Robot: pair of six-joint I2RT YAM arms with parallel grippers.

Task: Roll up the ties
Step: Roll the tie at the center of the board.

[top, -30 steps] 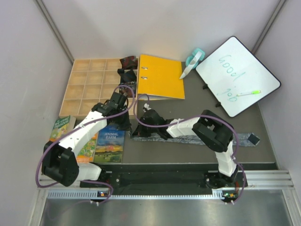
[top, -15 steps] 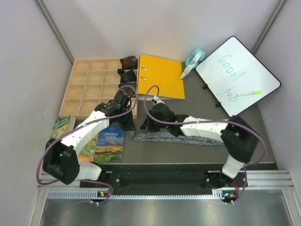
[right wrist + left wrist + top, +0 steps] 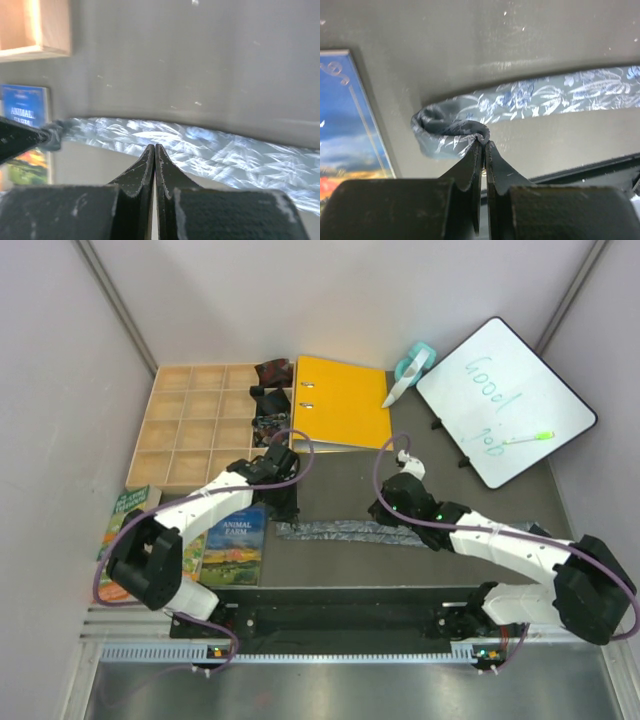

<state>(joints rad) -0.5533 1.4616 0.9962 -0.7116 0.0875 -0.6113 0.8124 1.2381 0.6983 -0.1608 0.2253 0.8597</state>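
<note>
Tie (image 3: 350, 531) is stretched left to right across the dark mat (image 3: 340, 485), on the near half, and lies flat for most of its length. It is the silvery grey-blue one with the pale leafy pattern.

Your left gripper (image 3: 484, 142) has its jaws almost together and pinches the tie's left end. In the left wrist view that end curls up into one loose loop just left of the fingertips, and the rest of the strip runs away to the right. A book (image 3: 345, 125) lies just left of the loop.

Your right gripper (image 3: 155, 146) has its jaws fully together with nothing between them. In the right wrist view its tips sit over the near edge of the tie, about halfway along the strip. You cannot tell from either view whether the tips press on the cloth or hang just above it. The two grippers stand well apart along the tie, left one at the end, right one toward the middle.

Far left you have the wooden tray (image 3: 180, 425). Three small dark rolls (image 3: 265, 398) sit in a line at its right side, one behind the other. Whether each sits inside a compartment is not clear. A yellow binder (image 3: 345, 405) lies just right of the rolls, and a whiteboard (image 3: 510, 390) lies at the far right.
</note>
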